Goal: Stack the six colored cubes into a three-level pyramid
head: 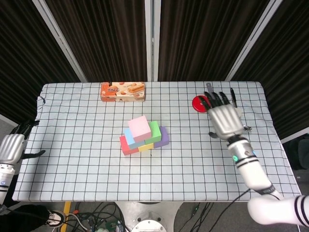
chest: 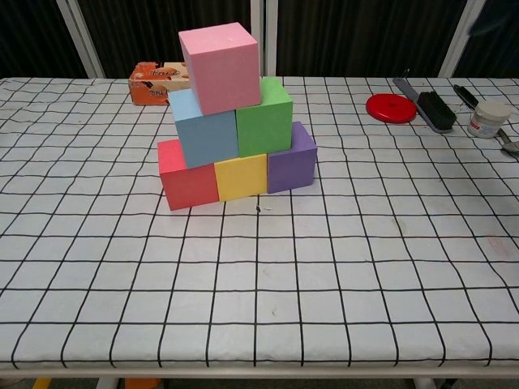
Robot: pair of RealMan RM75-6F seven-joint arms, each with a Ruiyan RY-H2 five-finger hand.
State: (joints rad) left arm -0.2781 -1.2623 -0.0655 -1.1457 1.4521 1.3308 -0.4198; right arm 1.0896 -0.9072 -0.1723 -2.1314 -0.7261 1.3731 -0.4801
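- Both views bright, even overhead light; white checked tablecloth [chest: 340, 267] well exposed, no glare.
- Shadows soft and short, hugging the base of the cube stack [chest: 231, 121].
- Dark curtains [head: 193, 38] behind go near black, little detail.
- Head view sharp mid-frame; right hand [head: 224, 118] slightly soft.
- Chest view: grid lines bow mildly at the edges.

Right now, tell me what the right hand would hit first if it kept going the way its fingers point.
Probably the dark curtain behind the table: the right hand points toward the table's far edge, fingertips already over the lid's right side. The hand is well above it.
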